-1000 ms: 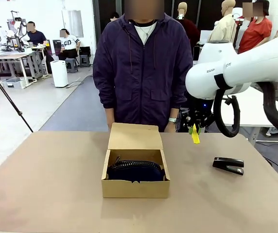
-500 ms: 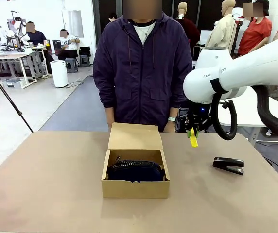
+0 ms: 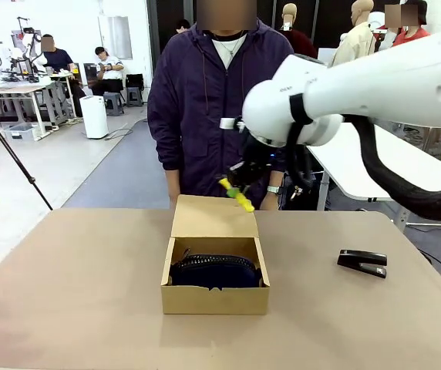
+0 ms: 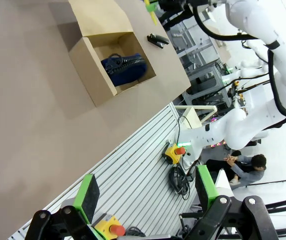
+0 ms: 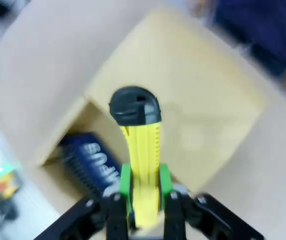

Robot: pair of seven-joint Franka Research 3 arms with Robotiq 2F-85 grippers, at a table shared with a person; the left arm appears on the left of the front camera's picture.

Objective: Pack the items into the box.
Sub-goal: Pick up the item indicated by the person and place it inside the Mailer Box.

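Note:
The open brown box (image 3: 214,297) sits mid-table with its flap (image 3: 212,216) raised at the back; the dark navy pouch (image 3: 215,270) lies inside. My right gripper (image 3: 234,190) hangs above the flap, shut on the yellow utility knife (image 3: 238,197). In the right wrist view the knife (image 5: 141,150) sticks up between the green pads (image 5: 125,180), over the box flap (image 5: 193,115) and the pouch (image 5: 87,161). The black stapler (image 3: 362,263) lies on the table to the right. My left gripper (image 4: 145,192) is open and far above the table, looking down on the box (image 4: 88,62) and pouch (image 4: 125,67).
A person in a dark purple jacket (image 3: 224,108) stands at the far table edge right behind the box. The brown tabletop (image 3: 74,293) has free room left and in front of the box. Other tables and people are far behind.
My right arm has swung left with the knife, from above the table right of the box to above the box's raised flap. The knife now tilts sideways. Box, pouch and stapler have not moved.

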